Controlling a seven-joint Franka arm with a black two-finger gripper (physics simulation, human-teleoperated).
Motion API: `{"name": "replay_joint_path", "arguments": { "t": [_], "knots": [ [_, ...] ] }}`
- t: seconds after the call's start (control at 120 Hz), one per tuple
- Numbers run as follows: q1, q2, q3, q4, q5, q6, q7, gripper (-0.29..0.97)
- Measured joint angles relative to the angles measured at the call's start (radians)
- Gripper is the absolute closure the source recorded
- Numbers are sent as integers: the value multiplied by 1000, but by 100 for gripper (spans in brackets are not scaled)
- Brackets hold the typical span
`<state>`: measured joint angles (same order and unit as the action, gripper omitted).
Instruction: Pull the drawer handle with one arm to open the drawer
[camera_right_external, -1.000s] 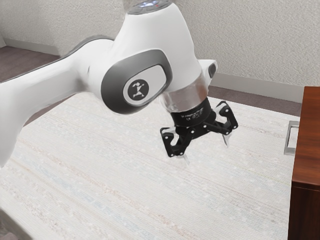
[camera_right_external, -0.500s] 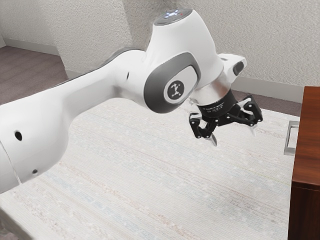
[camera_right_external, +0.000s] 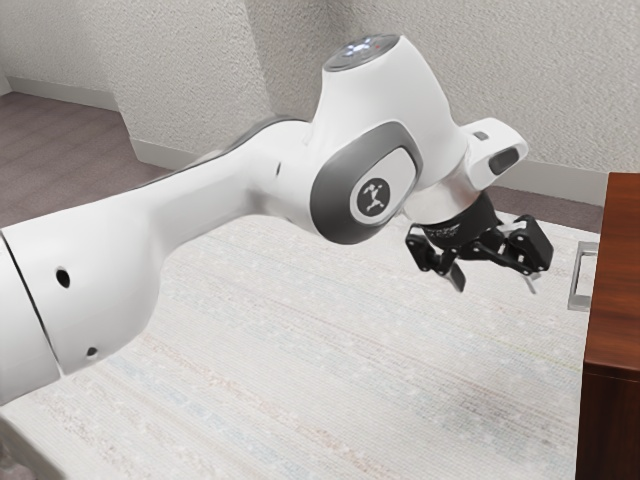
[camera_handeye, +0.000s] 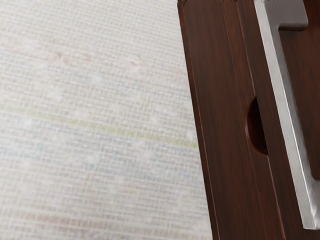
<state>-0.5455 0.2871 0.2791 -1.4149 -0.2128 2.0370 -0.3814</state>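
Approach step, apparently: tool (camera_right_external: 498, 284) released and empty, near but clear of handle (camera_right_external: 583, 275) on dark drawer (camera_right_external: 612, 300), toward the exterior view's left of that handle; next move calls for straddling the handle, then clenching.

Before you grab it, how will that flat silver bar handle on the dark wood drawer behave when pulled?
The flat silver bar handle looks like rigid metal, unlikely to flex. Its smooth faces may be slippery. Fixed to the dark wood drawer front, it likely moves only with the drawer.
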Motion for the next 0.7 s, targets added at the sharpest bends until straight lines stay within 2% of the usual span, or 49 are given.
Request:
{"name": "replay_joint_path", "arguments": {
  "t": [0.292, 0.442, 0.7],
  "knots": [
    [-4, 20, -1, 19, -39, 41, 122, 0],
    [-4, 19, 0, 12, -95, 49, 103, 0],
    [-3, 23, -9, 16, -112, 55, 77, 0]
  ]
}}
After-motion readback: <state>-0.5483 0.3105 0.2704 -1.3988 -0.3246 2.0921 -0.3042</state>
